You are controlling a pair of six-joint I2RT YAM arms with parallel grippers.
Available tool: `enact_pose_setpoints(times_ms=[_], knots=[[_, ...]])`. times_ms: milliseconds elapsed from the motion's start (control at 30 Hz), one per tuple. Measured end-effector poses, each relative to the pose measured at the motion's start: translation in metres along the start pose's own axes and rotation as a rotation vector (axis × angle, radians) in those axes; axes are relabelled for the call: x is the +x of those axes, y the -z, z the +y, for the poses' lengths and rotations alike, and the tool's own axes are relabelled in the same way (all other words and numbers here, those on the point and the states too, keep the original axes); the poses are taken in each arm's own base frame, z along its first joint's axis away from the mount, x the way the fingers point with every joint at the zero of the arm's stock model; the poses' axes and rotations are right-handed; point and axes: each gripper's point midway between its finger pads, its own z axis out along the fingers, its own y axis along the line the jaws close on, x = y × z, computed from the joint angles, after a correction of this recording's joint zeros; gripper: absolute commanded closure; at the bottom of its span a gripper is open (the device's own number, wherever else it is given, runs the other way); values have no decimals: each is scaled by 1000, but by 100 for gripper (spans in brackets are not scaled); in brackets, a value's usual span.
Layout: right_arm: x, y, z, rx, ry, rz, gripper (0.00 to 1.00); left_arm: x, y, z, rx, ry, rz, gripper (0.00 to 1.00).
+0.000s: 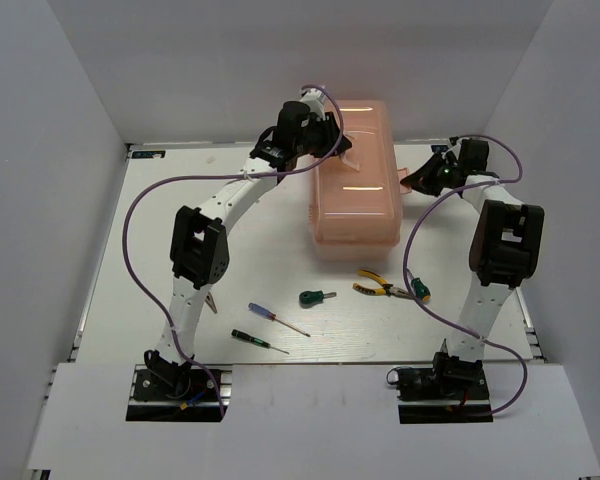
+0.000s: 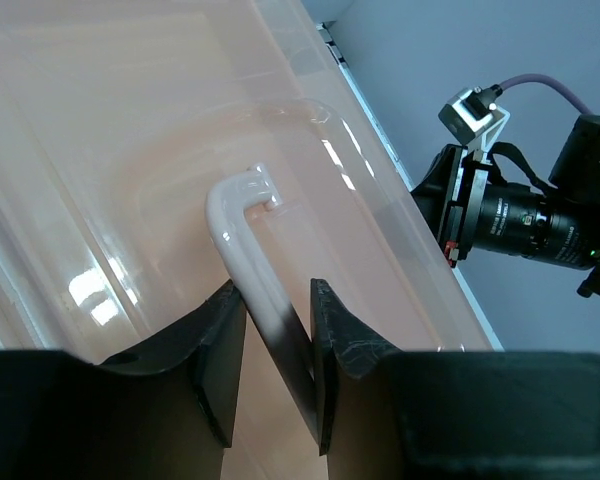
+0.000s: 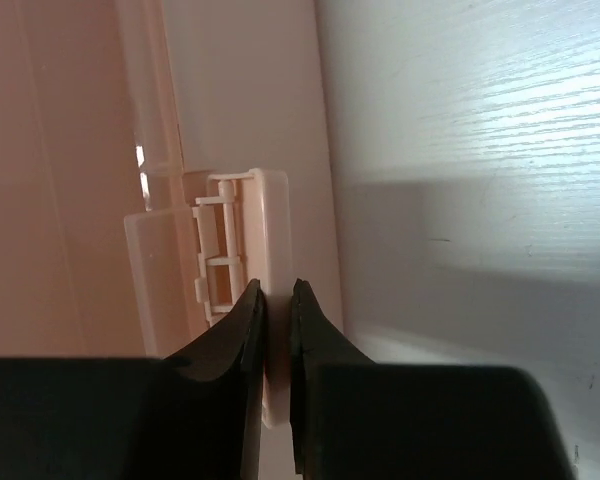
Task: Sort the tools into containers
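Note:
The translucent pink toolbox (image 1: 355,185) stands closed at the back middle of the table. My left gripper (image 1: 332,140) is over its lid, shut on the white lid handle (image 2: 242,232), which runs between my fingers (image 2: 275,287). My right gripper (image 1: 423,178) is at the box's right end, shut on the pink side latch (image 3: 272,215), pinched between my jaws (image 3: 277,292). In front of the box lie yellow-handled pliers (image 1: 378,288), a stubby green driver (image 1: 316,297), a purple screwdriver (image 1: 276,318) and a dark green screwdriver (image 1: 258,341).
Another green-handled tool (image 1: 419,290) lies beside the pliers, near the right arm. A metal tip (image 1: 211,301) pokes out from under the left arm's elbow. White walls close in the table on three sides. The right wrist (image 2: 525,218) shows in the left wrist view.

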Motion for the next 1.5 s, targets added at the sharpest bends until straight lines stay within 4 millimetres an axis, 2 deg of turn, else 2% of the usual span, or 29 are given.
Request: enact_pose_setpoints(times_ms=[67, 500, 767, 900, 1133, 1367, 1500], knots=[[-1, 2, 1, -25, 8, 5, 100, 0, -1, 0, 0, 6, -1, 85], [-10, 5, 2, -25, 75, 7, 100, -4, 0, 2, -14, 18, -1, 93], [-17, -3, 4, -13, 127, 21, 100, -10, 7, 11, -67, 11, -11, 96], [-19, -4, 6, -12, 140, 19, 100, -19, 22, 17, -91, 8, -24, 100], [-19, -5, 2, 0, 151, 19, 100, -60, 72, 37, -156, -11, -67, 100], [-23, -5, 2, 8, 158, 9, 100, -64, 93, 57, -193, -14, -64, 100], [-23, -5, 2, 9, 159, 8, 100, -63, 120, 80, -237, -8, -87, 100]])
